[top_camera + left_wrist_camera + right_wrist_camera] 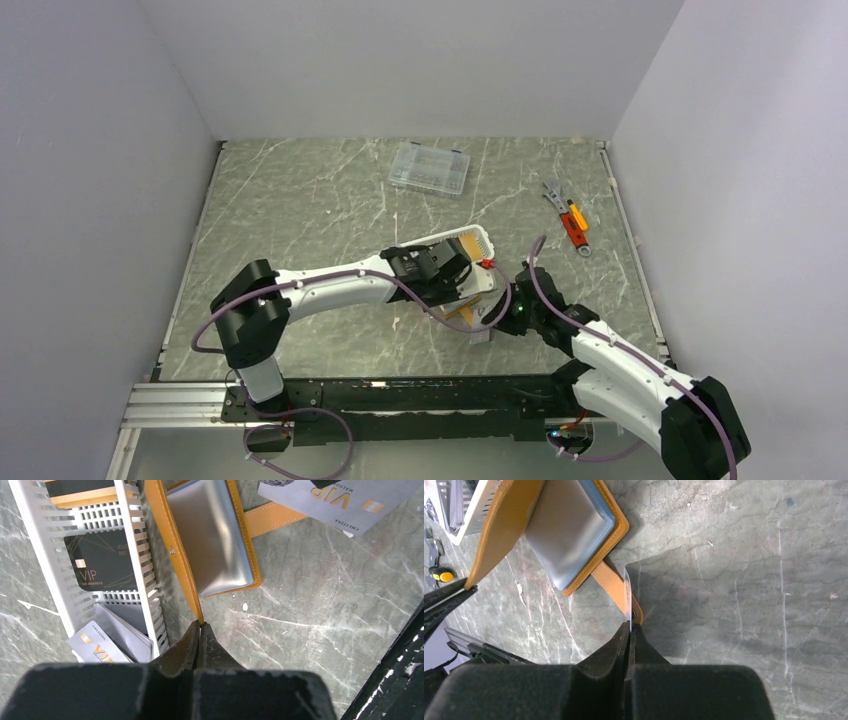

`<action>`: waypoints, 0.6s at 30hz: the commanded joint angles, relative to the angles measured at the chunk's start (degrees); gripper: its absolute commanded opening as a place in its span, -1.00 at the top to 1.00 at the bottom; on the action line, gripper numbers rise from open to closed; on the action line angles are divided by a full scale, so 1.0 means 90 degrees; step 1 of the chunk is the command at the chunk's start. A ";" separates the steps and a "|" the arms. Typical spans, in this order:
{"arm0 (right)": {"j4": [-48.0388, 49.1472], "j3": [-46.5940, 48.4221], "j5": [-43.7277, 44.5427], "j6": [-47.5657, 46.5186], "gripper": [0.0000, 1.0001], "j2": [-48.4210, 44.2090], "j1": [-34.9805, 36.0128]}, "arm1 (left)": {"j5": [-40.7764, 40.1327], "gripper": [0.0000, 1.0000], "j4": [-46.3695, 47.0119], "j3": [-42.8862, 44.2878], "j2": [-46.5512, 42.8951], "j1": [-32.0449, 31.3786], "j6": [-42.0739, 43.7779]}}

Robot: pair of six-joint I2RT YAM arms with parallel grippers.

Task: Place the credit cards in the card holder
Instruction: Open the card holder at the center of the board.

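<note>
The orange card holder (210, 535) lies open on the marble, its silver inner pocket facing up, beside a white slotted basket (131, 540). My left gripper (201, 625) is shut on the corner of the holder's raised orange flap (172, 555). My right gripper (630, 625) is shut on a grey VIP credit card (340, 500), seen edge-on (628, 592) above the holder's snap strap (611, 587). In the basket lie a black credit card (102, 560), grey ones (107, 642) and a gold-and-black one (80, 491). From above, both grippers (452, 292) (497, 322) meet at the holder (462, 316).
A clear compartment box (430, 168) sits at the back middle. A wrench with an orange tool (568, 225) lies at the right. The basket (468, 255) stands just behind the holder. The black rail (395, 670) runs along the near edge.
</note>
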 commanded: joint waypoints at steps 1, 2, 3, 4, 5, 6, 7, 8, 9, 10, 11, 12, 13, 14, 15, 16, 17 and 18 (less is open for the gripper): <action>-0.0678 -0.0181 0.0128 -0.0031 1.00 -0.0125 0.0012 | 0.0535 1.00 -0.0274 0.0300 0.0103 0.0141 -0.0329; -0.0678 -0.0193 0.0123 -0.0028 1.00 -0.0162 0.0012 | 0.0565 1.00 -0.0307 0.0342 0.0160 0.0165 -0.0362; -0.0678 -0.0201 0.0111 -0.0020 1.00 -0.0208 0.0009 | 0.0647 1.00 -0.0337 0.0374 0.0210 0.0181 -0.0377; -0.0673 -0.0211 0.0099 -0.0022 1.00 -0.0230 0.0006 | 0.0714 1.00 -0.0351 0.0395 0.0261 0.0195 -0.0392; -0.0682 -0.0213 0.0088 -0.0024 1.00 -0.0238 0.0008 | 0.0780 1.00 -0.0368 0.0422 0.0313 0.0220 -0.0414; -0.0694 -0.0201 0.0079 -0.0029 1.00 -0.0242 0.0006 | 0.0862 1.00 -0.0395 0.0451 0.0364 0.0248 -0.0426; -0.0710 -0.0194 0.0082 -0.0029 1.00 -0.0260 0.0011 | 0.0922 1.00 -0.0438 0.0497 0.0421 0.0268 -0.0429; -0.0723 -0.0180 0.0073 -0.0033 1.00 -0.0295 0.0005 | 0.0984 1.00 -0.0459 0.0522 0.0467 0.0295 -0.0438; -0.0725 -0.0170 0.0060 -0.0043 1.00 -0.0365 0.0006 | 0.1074 1.00 -0.0472 0.0543 0.0512 0.0322 -0.0462; -0.0719 -0.0160 0.0038 -0.0029 1.00 -0.0437 0.0003 | 0.1182 1.00 -0.0478 0.0569 0.0538 0.0354 -0.0495; -0.0709 -0.0143 0.0042 -0.0028 1.00 -0.0490 0.0009 | 0.1267 1.00 -0.0497 0.0592 0.0562 0.0384 -0.0522; -0.0700 -0.0110 0.0057 -0.0030 1.00 -0.0530 0.0010 | 0.1325 1.00 -0.0492 0.0604 0.0571 0.0400 -0.0540; -0.0673 -0.0071 0.0065 -0.0033 1.00 -0.0543 0.0004 | 0.1360 1.00 -0.0492 0.0599 0.0563 0.0411 -0.0543; -0.0639 -0.0039 0.0059 -0.0035 1.00 -0.0539 0.0002 | 0.1389 1.00 -0.0489 0.0589 0.0537 0.0416 -0.0545; -0.0589 0.0011 0.0055 -0.0058 1.00 -0.0522 0.0001 | 0.1419 1.00 -0.0479 0.0576 0.0504 0.0431 -0.0539; -0.0523 0.0041 0.0036 -0.0073 1.00 -0.0509 0.0002 | 0.1448 1.00 -0.0467 0.0551 0.0449 0.0445 -0.0537; -0.0446 0.0070 0.0026 -0.0088 1.00 -0.0498 0.0002 | 0.1498 1.00 -0.0473 0.0525 0.0389 0.0459 -0.0545; -0.0366 0.0108 0.0007 -0.0108 1.00 -0.0486 0.0002 | 0.1559 1.00 -0.0473 0.0513 0.0331 0.0470 -0.0559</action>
